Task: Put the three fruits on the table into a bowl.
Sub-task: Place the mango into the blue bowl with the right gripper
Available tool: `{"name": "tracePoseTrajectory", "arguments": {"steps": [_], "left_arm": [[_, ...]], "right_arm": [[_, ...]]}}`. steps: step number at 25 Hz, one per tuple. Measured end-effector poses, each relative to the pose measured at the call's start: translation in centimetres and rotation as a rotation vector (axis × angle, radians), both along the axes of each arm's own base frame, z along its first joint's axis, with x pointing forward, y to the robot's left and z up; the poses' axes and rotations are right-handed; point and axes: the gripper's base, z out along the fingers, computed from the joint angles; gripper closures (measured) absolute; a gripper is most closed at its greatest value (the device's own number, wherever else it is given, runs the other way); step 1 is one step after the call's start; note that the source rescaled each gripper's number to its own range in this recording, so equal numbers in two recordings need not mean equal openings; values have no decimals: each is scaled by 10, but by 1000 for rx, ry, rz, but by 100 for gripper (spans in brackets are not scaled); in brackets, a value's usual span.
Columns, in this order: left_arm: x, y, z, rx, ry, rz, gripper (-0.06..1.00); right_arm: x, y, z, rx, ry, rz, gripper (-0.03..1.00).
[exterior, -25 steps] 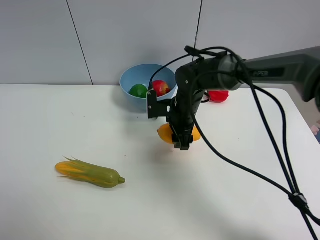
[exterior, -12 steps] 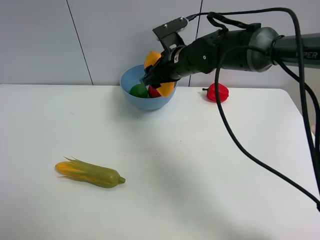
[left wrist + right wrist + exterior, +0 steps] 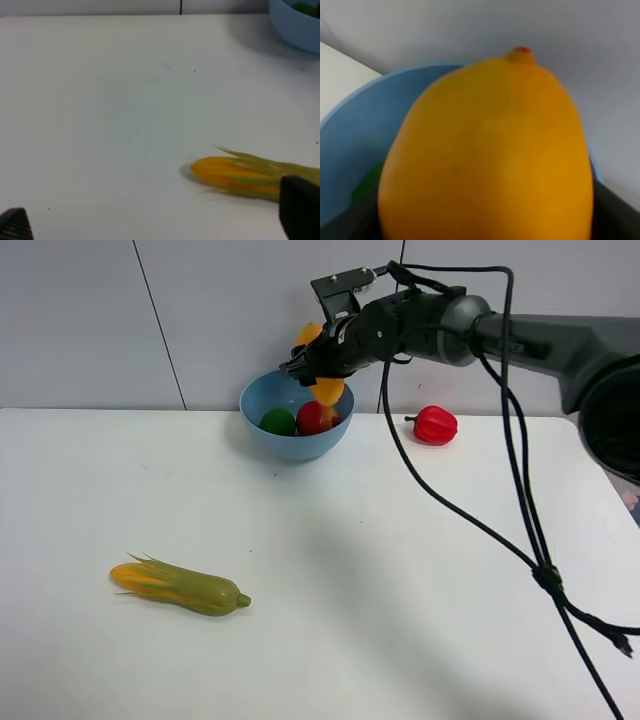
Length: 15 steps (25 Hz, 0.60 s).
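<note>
Since a second ago I have carried the mango [image 3: 327, 390] up off the tabletop [image 3: 400, 570] from mid-frame to the upper centre, and it now hangs above the light blue bowl [image 3: 262, 400], a touch higher than half a second back. The right gripper [image 3: 318, 362] has its fingers clamped on the mango, which fills the right wrist view [image 3: 487, 150] with the bowl rim [image 3: 355, 130] behind it.

I judge this the last step: the pomegranate [image 3: 316, 417] and the lime [image 3: 277, 422] already lie in the bowl. Next I need to lower a little over the free space and let go gently, so the mango doesn't bounce out.

The corn cob [image 3: 180, 585] lies at lower left and the red bell pepper [image 3: 434, 425] right of the bowl; neither blocks me. The left gripper [image 3: 150, 225] is near the cob, fingers wide, empty.
</note>
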Motion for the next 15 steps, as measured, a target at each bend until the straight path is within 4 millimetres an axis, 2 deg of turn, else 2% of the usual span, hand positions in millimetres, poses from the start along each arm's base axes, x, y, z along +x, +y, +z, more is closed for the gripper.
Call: {"name": "tracePoseTrajectory", "arguments": {"steps": [4, 10, 11, 12, 13, 14, 15], "left_arm": [[0, 0, 0, 0, 0, 0, -4], [0, 0, 0, 0, 0, 0, -5], [0, 0, 0, 0, 0, 0, -5], [0, 0, 0, 0, 0, 0, -5], [0, 0, 0, 0, 0, 0, -5], [0, 0, 0, 0, 0, 0, -5], [0, 0, 0, 0, 0, 0, -5]], "right_arm": [[13, 7, -14, -46, 28, 17, 91], [14, 7, -23, -101, 61, 41, 91], [14, 7, -24, -104, 62, 43, 80], [14, 7, -24, -105, 60, 44, 61], [14, 7, -23, -105, 57, 45, 35], [14, 7, -22, -104, 52, 46, 19], [15, 8, -22, -108, 46, 52, 10]]}}
